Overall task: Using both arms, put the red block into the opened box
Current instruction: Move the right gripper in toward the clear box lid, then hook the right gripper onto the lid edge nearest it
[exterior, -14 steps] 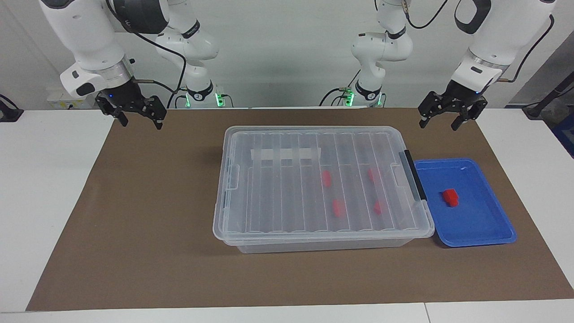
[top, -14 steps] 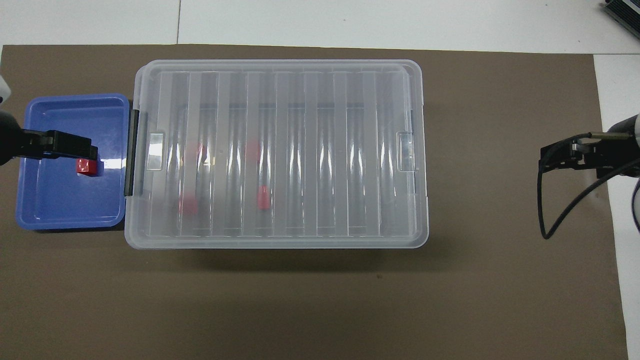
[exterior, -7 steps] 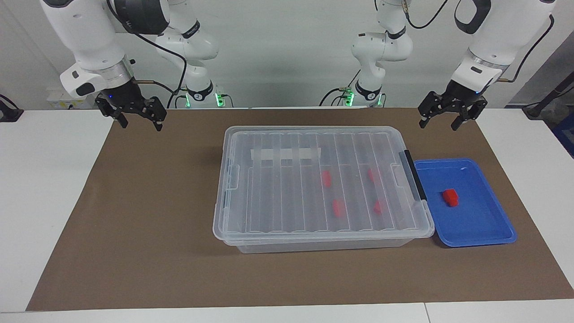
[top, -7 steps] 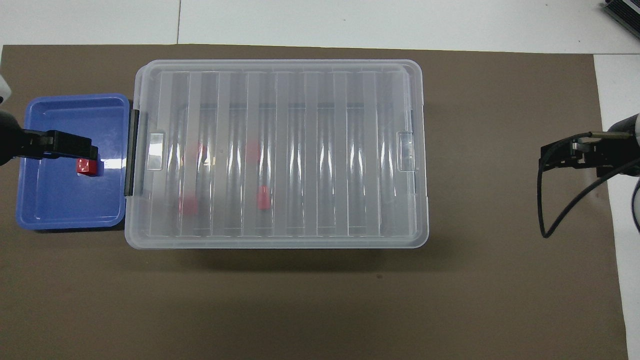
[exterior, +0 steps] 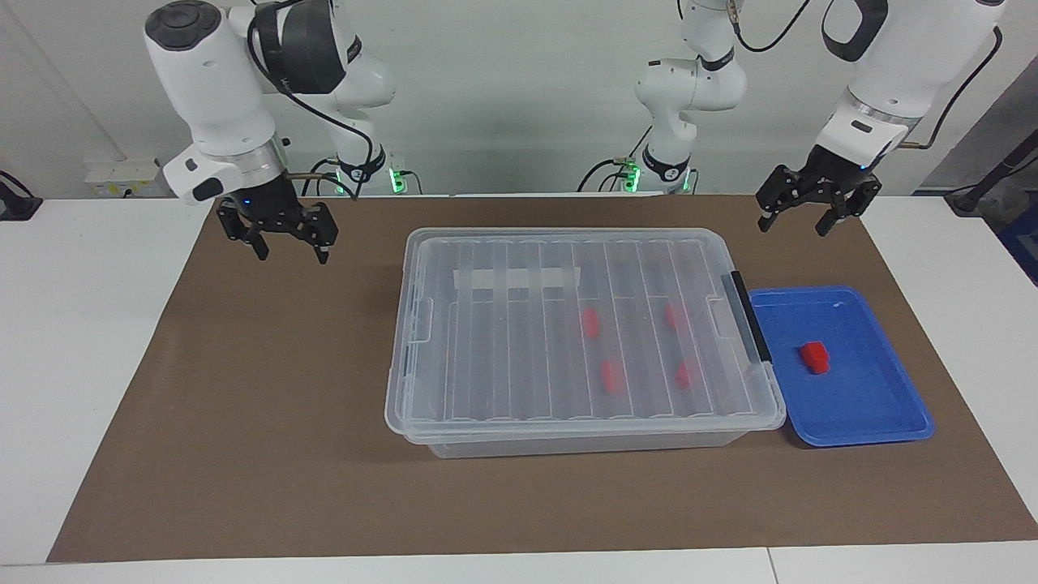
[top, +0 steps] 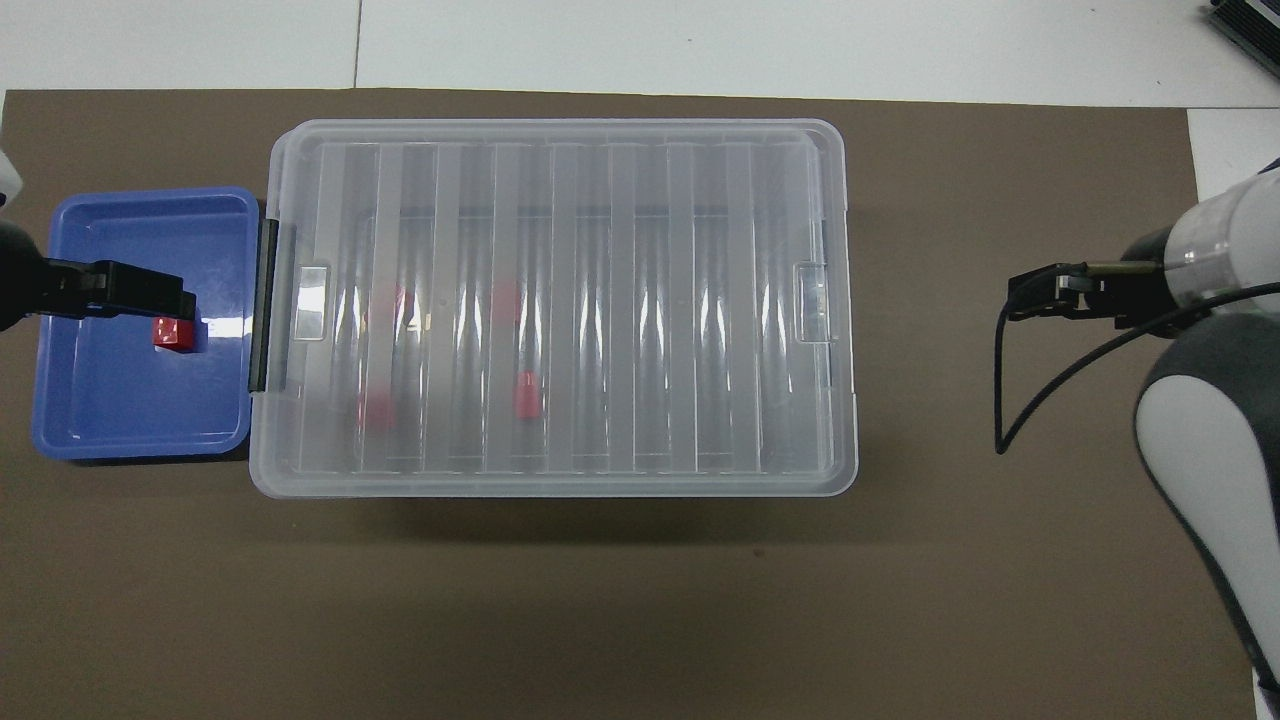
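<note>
The red block (exterior: pixel 815 357) (top: pixel 172 333) lies in a blue tray (exterior: pixel 876 414), beside the box's black-handled end. The box (exterior: pixel 413 357) (top: pixel 560 480) is a clear bin, and its ribbed lid lies shut on top. Several more red blocks show through the lid. My left gripper (exterior: pixel 792 228) hangs open and empty in the air, at the tray's end of the box. My right gripper (exterior: pixel 292 254) is open and empty in the air over bare mat, toward the right arm's end of the box.
A brown mat (exterior: pixel 243 422) covers the middle of the white table. A pale reflection shows on the lid. The right arm's black cable (top: pixel 1010 400) loops down beside its wrist.
My right arm has swung in toward the box and come lower. The left arm, box, tray and blocks have not moved.
</note>
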`<state>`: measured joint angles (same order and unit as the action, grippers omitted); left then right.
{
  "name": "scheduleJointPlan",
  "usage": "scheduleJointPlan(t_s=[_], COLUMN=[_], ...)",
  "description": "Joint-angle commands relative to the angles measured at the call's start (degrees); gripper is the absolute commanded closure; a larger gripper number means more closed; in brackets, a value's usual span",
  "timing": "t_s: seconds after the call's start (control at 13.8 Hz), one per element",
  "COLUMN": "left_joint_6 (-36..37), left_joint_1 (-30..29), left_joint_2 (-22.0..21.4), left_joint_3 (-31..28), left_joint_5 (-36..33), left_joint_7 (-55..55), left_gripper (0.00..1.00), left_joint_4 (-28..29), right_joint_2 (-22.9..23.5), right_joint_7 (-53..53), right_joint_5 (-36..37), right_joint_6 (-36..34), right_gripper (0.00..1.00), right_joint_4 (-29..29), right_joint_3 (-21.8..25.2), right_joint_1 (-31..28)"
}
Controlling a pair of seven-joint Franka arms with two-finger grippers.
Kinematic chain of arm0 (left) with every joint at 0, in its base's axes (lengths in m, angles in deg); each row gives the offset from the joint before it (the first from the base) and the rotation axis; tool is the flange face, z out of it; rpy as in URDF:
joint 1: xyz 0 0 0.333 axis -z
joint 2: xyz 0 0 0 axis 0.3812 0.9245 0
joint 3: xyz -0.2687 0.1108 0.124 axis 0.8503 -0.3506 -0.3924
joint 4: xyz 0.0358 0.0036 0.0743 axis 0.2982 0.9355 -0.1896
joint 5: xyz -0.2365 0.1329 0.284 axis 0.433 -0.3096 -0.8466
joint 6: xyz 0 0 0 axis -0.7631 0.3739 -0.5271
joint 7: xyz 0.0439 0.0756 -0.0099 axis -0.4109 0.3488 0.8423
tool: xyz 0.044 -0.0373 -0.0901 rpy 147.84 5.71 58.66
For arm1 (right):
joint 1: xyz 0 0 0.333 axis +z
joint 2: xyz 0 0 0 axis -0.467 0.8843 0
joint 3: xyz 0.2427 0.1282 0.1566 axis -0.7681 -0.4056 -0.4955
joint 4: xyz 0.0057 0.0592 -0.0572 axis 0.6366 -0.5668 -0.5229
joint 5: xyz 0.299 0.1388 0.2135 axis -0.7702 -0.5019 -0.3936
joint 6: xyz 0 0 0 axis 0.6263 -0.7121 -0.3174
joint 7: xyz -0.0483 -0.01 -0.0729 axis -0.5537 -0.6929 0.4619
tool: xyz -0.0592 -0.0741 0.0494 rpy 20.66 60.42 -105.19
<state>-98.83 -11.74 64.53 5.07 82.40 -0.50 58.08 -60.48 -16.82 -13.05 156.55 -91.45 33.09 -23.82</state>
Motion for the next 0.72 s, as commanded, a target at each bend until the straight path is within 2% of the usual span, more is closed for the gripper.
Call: scheduleJointPlan(t_s=[0.0,0.29,0.43,0.65], left_joint_6=[0.70,0.70,0.70,0.70], left_joint_1=[-0.38,-0.38,-0.38,-0.38], left_joint_2=[-0.89,-0.89,-0.98,-0.89], left_joint_3=[0.41,0.41,0.41,0.41], left_joint_5=[-1.10,-1.10,-1.10,-1.10], left_joint_7=[0.51,0.51,0.51,0.51], left_gripper=[0.00,0.00,0.00,0.00], left_joint_4=[0.57,0.57,0.57,0.57], right_joint_2=[0.17,1.23,1.23,1.24], right_joint_7=[4.47,8.43,9.04,9.92], right_joint_5=[-0.36,-0.36,-0.36,-0.36], right_joint_6=[3.63,9.07,11.53,13.48], right_gripper=[0.03,0.05,0.11,0.12], right_joint_4=[-1.94,-4.30,-7.20,-9.32], right_joint_3=[-0.21,-0.21,-0.21,-0.21], right_joint_1=[2.91,5.82,7.84,8.37])
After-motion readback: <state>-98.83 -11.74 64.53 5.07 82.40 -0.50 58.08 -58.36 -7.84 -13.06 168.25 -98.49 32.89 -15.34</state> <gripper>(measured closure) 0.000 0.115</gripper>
